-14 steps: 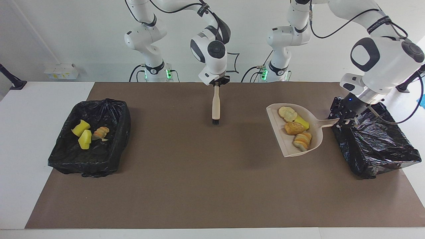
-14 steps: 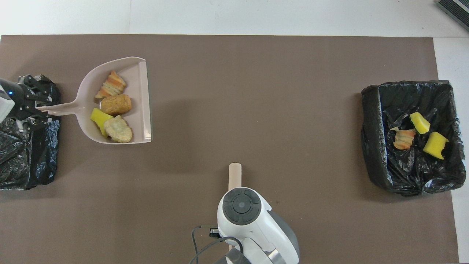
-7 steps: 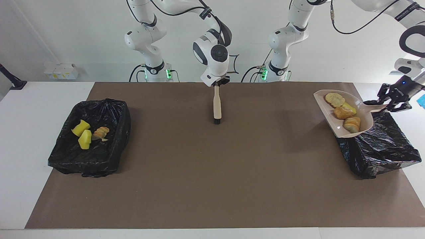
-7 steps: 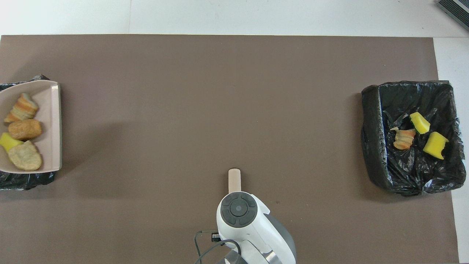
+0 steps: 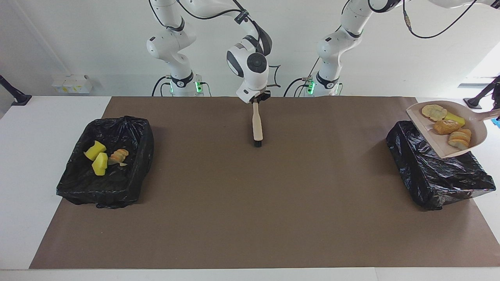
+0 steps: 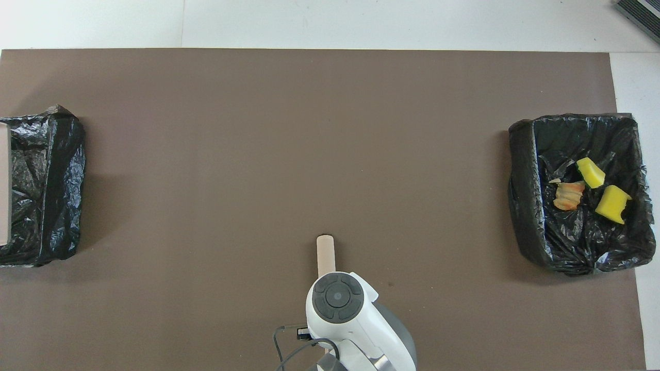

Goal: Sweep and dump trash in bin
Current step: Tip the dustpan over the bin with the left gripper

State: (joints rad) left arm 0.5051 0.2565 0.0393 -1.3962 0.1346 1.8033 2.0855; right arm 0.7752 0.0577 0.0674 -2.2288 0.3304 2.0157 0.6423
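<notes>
Now over the bin (image 5: 437, 175) at the left-arm edge: dustpan (image 5: 474, 136) aloft with four scraps (image 5: 447, 127), left gripper out of frame, jaws unreadable; tip slowly, lip inside the liner; right gripper (image 5: 256, 97) near the robots' edge, clamped on the brush (image 5: 256, 127), waiting.

the dustpan (image 5: 441, 144) with its four scraps (image 5: 447, 127) now hangs raised over the black-lined bin (image 5: 437, 175) at the left arm's end of the worktop, having lifted off the mat and swung outward; the left claw has passed out of view. the brush (image 5: 256, 125) has shifted slightly.
</notes>
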